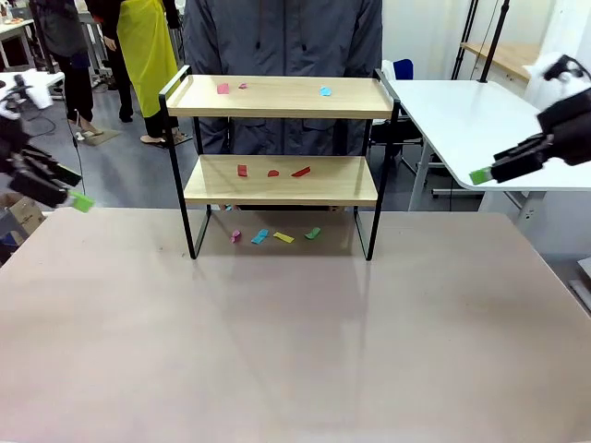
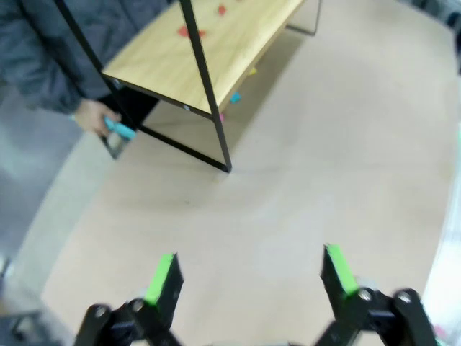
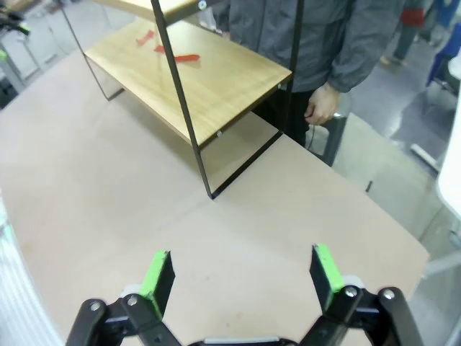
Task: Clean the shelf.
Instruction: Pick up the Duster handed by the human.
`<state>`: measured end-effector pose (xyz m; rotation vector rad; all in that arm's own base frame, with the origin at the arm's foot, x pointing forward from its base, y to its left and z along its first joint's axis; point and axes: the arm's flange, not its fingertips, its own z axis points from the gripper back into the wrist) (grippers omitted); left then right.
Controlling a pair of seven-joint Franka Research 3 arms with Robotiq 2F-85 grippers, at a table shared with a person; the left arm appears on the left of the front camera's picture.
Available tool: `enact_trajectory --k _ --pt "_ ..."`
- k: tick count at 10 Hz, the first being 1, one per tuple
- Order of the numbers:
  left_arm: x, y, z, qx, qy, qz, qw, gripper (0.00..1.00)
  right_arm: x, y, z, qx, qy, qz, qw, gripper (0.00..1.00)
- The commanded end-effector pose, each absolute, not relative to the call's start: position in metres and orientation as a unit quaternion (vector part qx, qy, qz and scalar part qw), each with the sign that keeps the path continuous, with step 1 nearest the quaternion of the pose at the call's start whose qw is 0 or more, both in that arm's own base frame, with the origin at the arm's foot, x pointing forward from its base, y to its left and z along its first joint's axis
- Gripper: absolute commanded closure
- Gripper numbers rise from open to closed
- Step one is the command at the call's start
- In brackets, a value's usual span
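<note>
The shelf (image 1: 277, 194) stands at the far middle of the table, two wooden boards in a thin black frame. Small coloured scraps lie on its top board (image 1: 277, 97), on its lower board (image 2: 216, 43) (image 3: 209, 79), and on the table under it. My left gripper (image 1: 78, 200) hovers open off the table's left edge, far from the shelf; its jaws (image 2: 248, 277) stand wide with nothing between. My right gripper (image 1: 480, 175) hangs open at the far right, above the table's right corner; its jaws (image 3: 241, 281) hold nothing.
A person in a grey jacket (image 1: 286, 37) stands right behind the shelf; one hand (image 2: 94, 119) holds a teal thing, the other hand (image 3: 320, 104) hangs by the frame. A white table (image 1: 471, 120) sits at the right. The near tabletop (image 1: 295, 351) is bare.
</note>
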<state>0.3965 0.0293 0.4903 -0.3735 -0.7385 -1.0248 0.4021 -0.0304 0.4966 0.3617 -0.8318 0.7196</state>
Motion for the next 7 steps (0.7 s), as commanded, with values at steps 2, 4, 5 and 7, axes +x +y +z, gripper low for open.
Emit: enact_trajectory --k 2,4,5,7 --pt "0.430 0.058 0.475 -0.207 -0.390 -0.487 0.754 0.00 0.445 -0.070 0.459 0.225 -0.398 0.352 0.817 0.00" --pt "0.410 0.064 0.482 -0.195 -0.381 -0.491 0.758 0.00 0.414 -0.069 0.469 0.200 -0.398 0.346 0.826 0.00" --pt "0.410 0.064 0.482 -0.195 -0.381 -0.491 0.758 0.00 0.414 -0.069 0.469 0.200 -0.398 0.346 0.826 0.00" --pt "0.410 0.064 0.482 -0.195 -0.381 -0.491 0.758 0.00 0.414 -0.069 0.469 0.200 -0.398 0.346 0.826 0.00"
